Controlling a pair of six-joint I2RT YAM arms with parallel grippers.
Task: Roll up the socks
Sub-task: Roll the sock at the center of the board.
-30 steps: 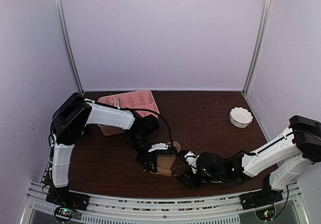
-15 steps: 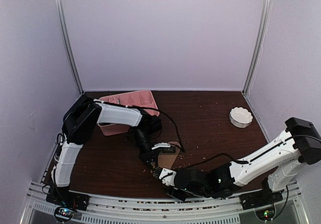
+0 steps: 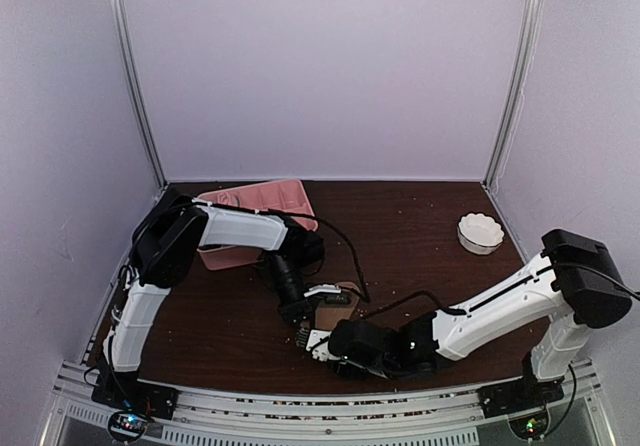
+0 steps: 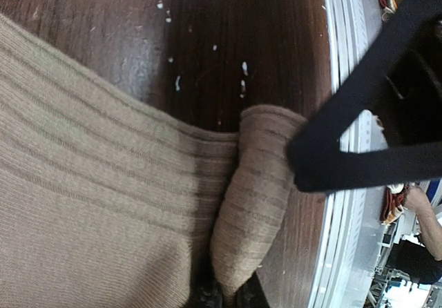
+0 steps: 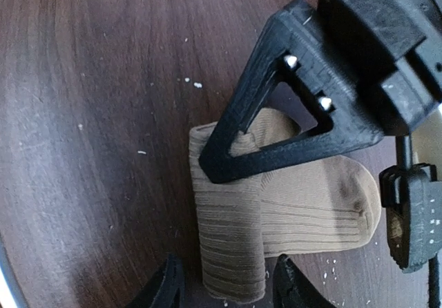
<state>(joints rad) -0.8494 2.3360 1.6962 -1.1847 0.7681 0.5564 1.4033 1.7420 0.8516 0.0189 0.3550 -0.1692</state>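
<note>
A tan sock lies flat on the dark table near the front middle, its near end turned over into a short roll. My left gripper is shut on that rolled edge, pinching the fabric at its tip; from the right wrist it shows as a black triangle pressed on the sock. My right gripper is open, one finger on each side of the roll's end, with small gaps to the fabric. From above it sits low at the sock's near-left corner.
A pink divided tray stands at the back left, partly behind the left arm. A small white bowl sits at the right. The table's metal front rail runs close to the roll. Pale crumbs dot the wood.
My right arm has swung left along the front edge, bringing its gripper from the sock's right side to the rolled end. The left arm shifted slightly and still pinches the sock.
</note>
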